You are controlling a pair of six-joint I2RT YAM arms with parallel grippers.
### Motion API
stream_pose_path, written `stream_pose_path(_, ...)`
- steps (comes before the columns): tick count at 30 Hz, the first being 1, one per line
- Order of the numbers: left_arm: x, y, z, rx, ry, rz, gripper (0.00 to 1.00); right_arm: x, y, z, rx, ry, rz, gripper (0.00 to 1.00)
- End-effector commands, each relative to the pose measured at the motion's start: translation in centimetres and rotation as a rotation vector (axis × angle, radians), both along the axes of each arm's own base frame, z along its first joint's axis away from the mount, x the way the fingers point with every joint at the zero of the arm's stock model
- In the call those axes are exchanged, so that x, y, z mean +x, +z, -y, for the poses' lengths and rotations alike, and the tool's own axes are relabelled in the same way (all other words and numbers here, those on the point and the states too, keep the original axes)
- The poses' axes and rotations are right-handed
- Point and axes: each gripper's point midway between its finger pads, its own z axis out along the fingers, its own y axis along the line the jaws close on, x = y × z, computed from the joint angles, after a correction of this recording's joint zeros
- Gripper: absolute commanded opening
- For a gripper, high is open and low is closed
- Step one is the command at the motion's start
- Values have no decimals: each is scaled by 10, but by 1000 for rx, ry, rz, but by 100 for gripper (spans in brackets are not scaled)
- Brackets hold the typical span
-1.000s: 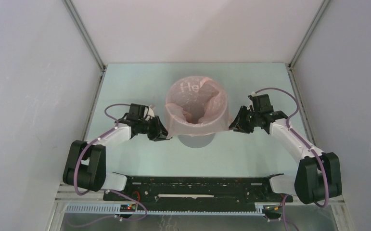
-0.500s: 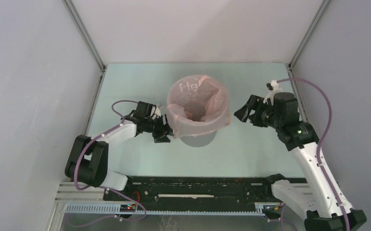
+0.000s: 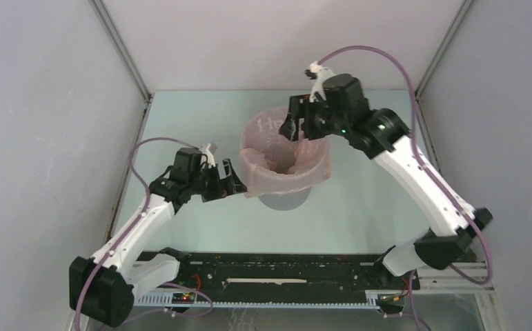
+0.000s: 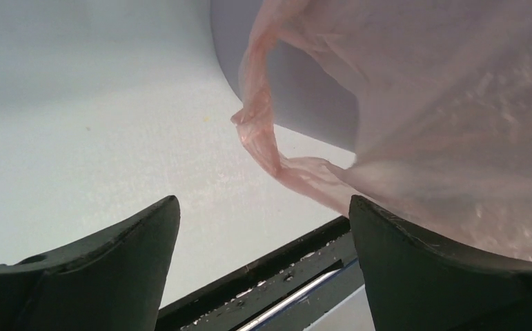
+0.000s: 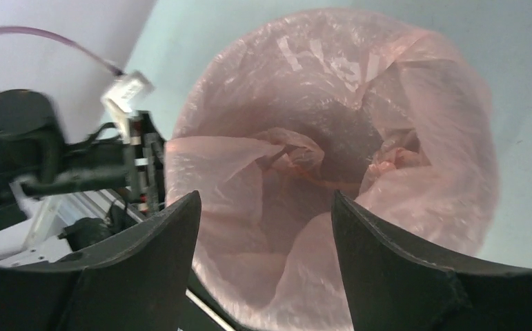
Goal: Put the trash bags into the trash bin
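Observation:
The grey trash bin (image 3: 283,201) stands mid-table, with the pale-pink trash bag (image 3: 287,165) lining it and folded out over its rim. Just left of the bin my left gripper (image 3: 234,181) is open and holds nothing. In its wrist view the bag (image 4: 442,103) hangs down over the bin wall (image 4: 304,89), and a handle loop (image 4: 259,131) dangles ahead of the left gripper (image 4: 263,203). Over the bin's far rim my right gripper (image 3: 292,128) is open. Its wrist view looks down between the right gripper's (image 5: 264,200) jaws into the crumpled bag (image 5: 332,152).
A black rail (image 3: 283,265) runs along the near edge between the arm bases. White enclosure walls and metal posts (image 3: 121,52) close in the table on three sides. The left arm (image 5: 42,158) shows at the left of the right wrist view.
The right arm swung up from the bin's right side to above its far rim. Both grippers opened and let go of the bag's edge. The left gripper drew slightly back.

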Motion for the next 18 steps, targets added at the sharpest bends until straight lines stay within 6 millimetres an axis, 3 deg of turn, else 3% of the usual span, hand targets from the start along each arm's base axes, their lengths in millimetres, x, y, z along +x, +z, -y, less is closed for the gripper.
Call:
stream_pose_path(1, -3, 14, -19, 91, 21, 78, 97, 14, -52, -5, -177, -5, -116, 77)
stream_pose_path(5, -16, 29, -25, 83, 37, 109, 97, 21, -91, -10, -248, 13, -180, 74)
stream_pose_path(10, -25, 49, -36, 100, 67, 169, 95, 46, -136, 23, -406, -163, -200, 74)
stream_pose_path(12, -24, 57, -36, 93, 72, 191, 95, 52, -151, 27, -440, -198, -202, 74)
stream_pose_path(15, -23, 69, -35, 85, 69, 198, 94, 55, -157, 16, -456, -200, -205, 73)
stream_pose_path(18, -28, 80, -33, 73, 46, 197, 91, 54, -138, -4, -442, -169, -157, 74)
